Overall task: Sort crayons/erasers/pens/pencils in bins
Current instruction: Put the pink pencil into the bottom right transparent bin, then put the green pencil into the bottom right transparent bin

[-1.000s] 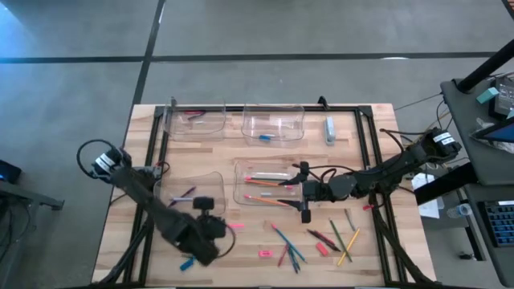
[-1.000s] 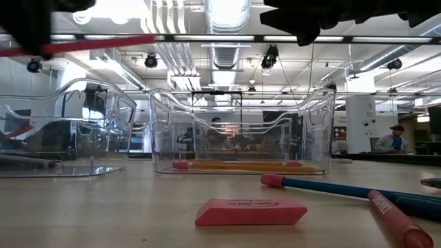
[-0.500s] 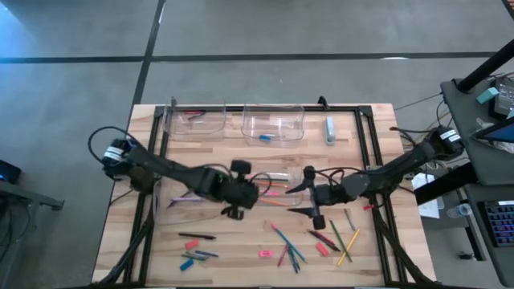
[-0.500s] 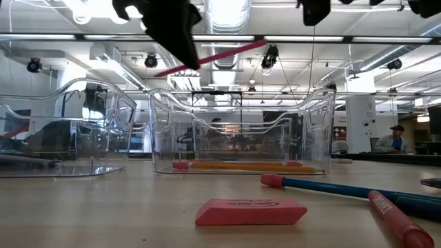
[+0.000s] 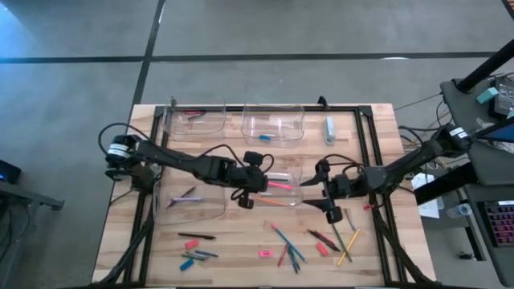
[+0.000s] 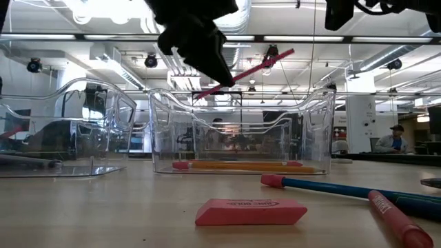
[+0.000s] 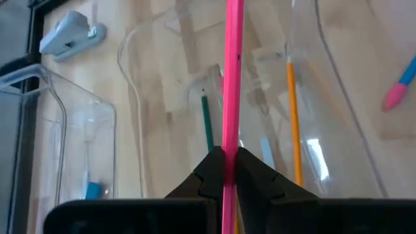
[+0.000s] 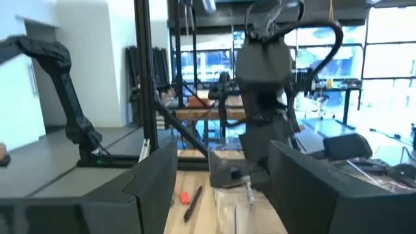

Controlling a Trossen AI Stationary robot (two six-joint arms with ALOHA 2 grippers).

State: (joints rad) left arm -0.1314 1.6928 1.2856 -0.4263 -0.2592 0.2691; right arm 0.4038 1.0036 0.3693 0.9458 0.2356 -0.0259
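Gripping a pink pencil (image 5: pixel 279 185) near one end, the left end effector (image 5: pixel 250 180) hangs over the left edge of the middle clear bin (image 5: pixel 295 197), its fingers (image 7: pixel 250 170) clenched on the shaft. From the fingertips the pencil runs out toward the robot's right, its long axis close to the bin's long side. In the low view the pencil (image 6: pixel 245 73) slopes, the free end higher than the gripped end, and all of it sits above the bin's rim (image 6: pixel 241 107). The left wrist view looks straight along the pink shaft (image 7: pixel 232 84) into the bin, where an orange pencil (image 7: pixel 293 117) and a green pencil (image 7: pixel 207 127) already lie roughly parallel to it.

The coming move turns on that alignment. The drop point lies directly below and just ahead of the fingertips, so the pencil needs little more than a release, perhaps after a short descent and levelling. Because the shaft matches the bin's length and the pencils inside, it should fall flat; the raised free end may strike first and bounce toward the far wall.

The right end effector (image 5: pixel 331 202) hovers just beyond the bin's right edge with its fingers spread and nothing between them. It is the nearer arm to the loose pencils and crayons (image 5: pixel 289 249) scattered on the bench (image 5: pixel 241 249) toward the front, while a pink eraser (image 6: pixel 250 211) lies in the foreground of the low view. The left arm alone is committed to this bin.
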